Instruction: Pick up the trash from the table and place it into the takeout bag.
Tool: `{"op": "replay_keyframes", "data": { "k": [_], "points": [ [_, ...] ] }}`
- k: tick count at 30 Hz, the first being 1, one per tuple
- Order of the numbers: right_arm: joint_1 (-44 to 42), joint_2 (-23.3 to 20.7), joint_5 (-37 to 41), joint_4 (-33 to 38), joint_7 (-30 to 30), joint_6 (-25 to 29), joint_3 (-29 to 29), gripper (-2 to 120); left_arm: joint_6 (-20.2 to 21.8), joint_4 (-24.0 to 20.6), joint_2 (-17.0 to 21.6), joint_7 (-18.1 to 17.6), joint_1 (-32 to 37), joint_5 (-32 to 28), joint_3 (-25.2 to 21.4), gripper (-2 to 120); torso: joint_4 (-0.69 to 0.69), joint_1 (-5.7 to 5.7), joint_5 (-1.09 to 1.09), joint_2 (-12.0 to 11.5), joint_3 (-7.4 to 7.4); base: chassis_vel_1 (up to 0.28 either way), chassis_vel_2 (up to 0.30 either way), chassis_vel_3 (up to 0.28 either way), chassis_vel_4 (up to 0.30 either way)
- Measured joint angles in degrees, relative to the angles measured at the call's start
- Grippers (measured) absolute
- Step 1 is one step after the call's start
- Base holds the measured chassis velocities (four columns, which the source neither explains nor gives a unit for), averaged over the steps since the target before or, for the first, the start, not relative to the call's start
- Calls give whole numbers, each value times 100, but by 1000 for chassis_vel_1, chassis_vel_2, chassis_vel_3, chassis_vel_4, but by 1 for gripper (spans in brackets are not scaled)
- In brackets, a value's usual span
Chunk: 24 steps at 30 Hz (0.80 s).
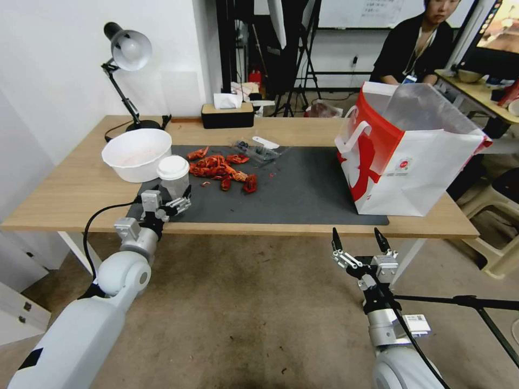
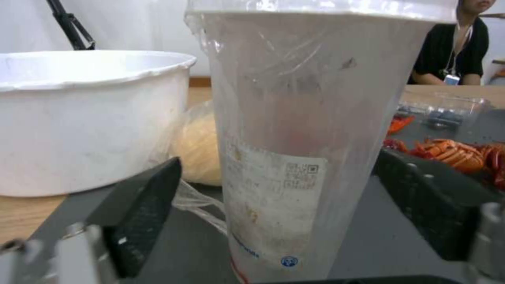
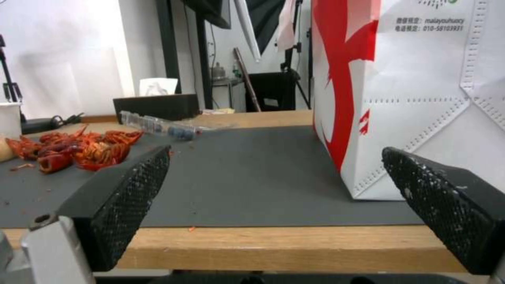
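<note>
From the head camera, the left gripper reaches over the near edge of the table, its fingers spread to either side of a clear plastic cup with a white lid. The cup stands upright between them on the near left corner of the dark mat, just beside a white bowl. Beyond the fingers and towards the middle of the mat lies a heap of red crayfish shells, with a flattened clear wrapper farther back. The takeout bag stands open at the mat's far right end. The right gripper is held before the table's front edge, fingers wide apart and holding nothing.

At the left wrist, both black fingers stand clear of the cup; whether either pad touches its wall cannot be told. The bowl sits beyond one finger, the shells beyond the other.

At the right wrist, the fingers are spread wide before the table edge, with the bag just beyond one and the shells well beyond the other.
</note>
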Motion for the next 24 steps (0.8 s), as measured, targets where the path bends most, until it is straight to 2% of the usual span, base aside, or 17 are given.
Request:
{"op": "replay_keyframes", "data": {
  "k": [1, 5, 6, 9, 11, 13, 14, 16, 24],
  "points": [
    [0, 0, 0, 0, 0, 0, 0, 100, 0, 0, 0, 0, 0, 0, 0, 90, 0, 0, 0, 0, 0, 0, 0, 0, 0],
    [21, -20, 7, -31, 0, -1, -9, 100, -18, 89, 8, 125, -33, -3, 21, 69, 0, 0, 0, 0, 0, 0, 0, 0, 0],
    [21, -20, 7, -31, 0, -1, -9, 100, -18, 89, 8, 125, -33, -3, 21, 69, 0, 0, 0, 0, 0, 0, 0, 0, 0],
    [58, -28, 10, -56, 0, -1, -45, 100, -135, 129, 8, 265, 1, 19, 29, 54, 1, 0, 0, 0, 0, 0, 0, 0, 0],
    [64, -28, 10, -59, 0, -1, -50, 100, -167, 137, 8, 295, 7, 28, 28, 52, 1, 0, 0, 0, 0, 0, 0, 0, 0],
    [77, -37, 10, -66, 0, -2, -66, 100, -296, 151, 21, 434, 35, 94, 16, 41, 0, 0, -1, 0, 0, 0, 0, 0, 0],
    [77, -37, 10, -66, 0, -2, -66, 100, -296, 151, 21, 434, 35, 94, 16, 41, 0, 0, -1, 0, 0, 0, 0, 0, 0],
    [86, -45, 11, -69, 0, -4, -67, 100, -425, 148, 55, 545, 46, 168, 5, 32, 0, 0, -1, 0, 0, 0, 0, 0, 0],
    [112, -47, 15, -69, 0, -20, -76, 100, -823, -105, 392, 1121, -135, 188, 67, 14, 1, 0, 0, 0, 0, 0, 0, 0, 0]
  ]
}}
